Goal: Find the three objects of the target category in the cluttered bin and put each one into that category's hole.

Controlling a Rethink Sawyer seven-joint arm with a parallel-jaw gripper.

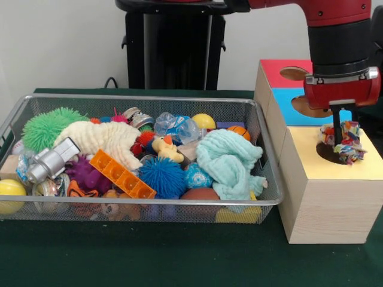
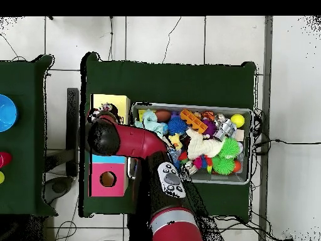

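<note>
One frilly fabric ball [image 1: 345, 142], a knot of white, red, blue and yellow strips, sits right over the dark hole [image 1: 327, 152] in the yellow-topped box [image 1: 331, 190]. From above, the red arm reaches straight down, its gripper [image 1: 339, 134] pinching the ball between dark fingers. Beside the box stands the wire bin [image 1: 268, 197], crowded with toys.

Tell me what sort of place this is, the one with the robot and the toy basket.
Probably a robotics lab set up for a sorting test. A red arm's end effector hangs over the wooden box's yellow top, a wire bin of toys sits on a green-covered table, and cables trail over a tiled floor.
</note>
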